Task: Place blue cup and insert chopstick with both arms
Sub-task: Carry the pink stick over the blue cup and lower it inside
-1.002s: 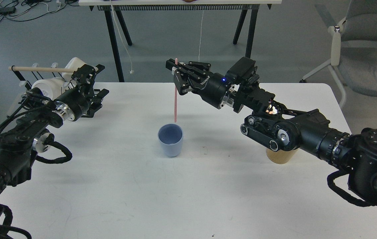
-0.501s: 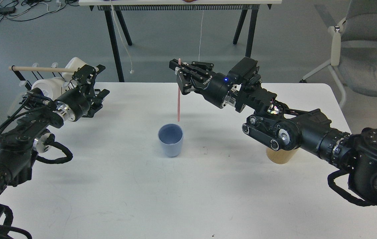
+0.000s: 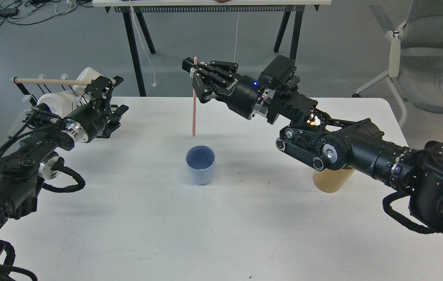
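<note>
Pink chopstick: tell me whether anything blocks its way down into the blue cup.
Nothing visible does. The right gripper holds the pink chopstick upright, its tip above and behind the blue cup, whose open mouth looks empty. The left gripper is off to the side.

The right gripper gripped a pink chopstick hanging upright, its tip just above and left of the blue cup on the white table. The left gripper hovered far left.
</note>
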`<action>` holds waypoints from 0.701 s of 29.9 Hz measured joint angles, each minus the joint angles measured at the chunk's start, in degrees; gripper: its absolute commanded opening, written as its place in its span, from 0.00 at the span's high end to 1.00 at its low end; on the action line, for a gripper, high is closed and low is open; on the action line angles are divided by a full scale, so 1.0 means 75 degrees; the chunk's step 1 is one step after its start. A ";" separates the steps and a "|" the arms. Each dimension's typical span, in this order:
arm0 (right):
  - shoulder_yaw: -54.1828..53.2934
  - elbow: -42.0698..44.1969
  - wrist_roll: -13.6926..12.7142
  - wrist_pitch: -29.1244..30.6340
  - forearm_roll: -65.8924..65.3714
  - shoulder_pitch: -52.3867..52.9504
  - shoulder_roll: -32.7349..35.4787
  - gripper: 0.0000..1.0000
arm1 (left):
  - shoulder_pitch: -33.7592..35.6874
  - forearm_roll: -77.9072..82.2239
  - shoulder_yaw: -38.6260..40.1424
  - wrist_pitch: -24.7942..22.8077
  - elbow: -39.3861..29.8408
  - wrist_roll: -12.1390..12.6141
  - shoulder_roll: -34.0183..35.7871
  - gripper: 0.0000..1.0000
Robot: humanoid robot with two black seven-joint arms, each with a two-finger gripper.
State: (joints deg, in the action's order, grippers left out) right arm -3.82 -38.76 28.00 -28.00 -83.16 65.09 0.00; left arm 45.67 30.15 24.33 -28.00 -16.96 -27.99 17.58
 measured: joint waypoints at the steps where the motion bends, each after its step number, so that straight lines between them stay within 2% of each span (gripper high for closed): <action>1: 0.0010 -0.0023 0.0000 0.0000 0.0001 0.0002 0.0000 1.00 | 0.0000 0.0000 0.0000 0.0000 0.0000 0.0000 0.0000 0.01; 21: 0.0388 -0.0567 0.0000 0.0000 0.0014 -0.0088 0.0000 0.99 | -0.0007 0.0000 -0.0010 0.0000 0.0000 -0.0001 -0.0007 0.01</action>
State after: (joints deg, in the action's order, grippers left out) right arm -0.91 -43.02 28.00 -28.00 -83.05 64.43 0.00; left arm 45.62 30.14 24.25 -28.00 -16.96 -28.00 17.53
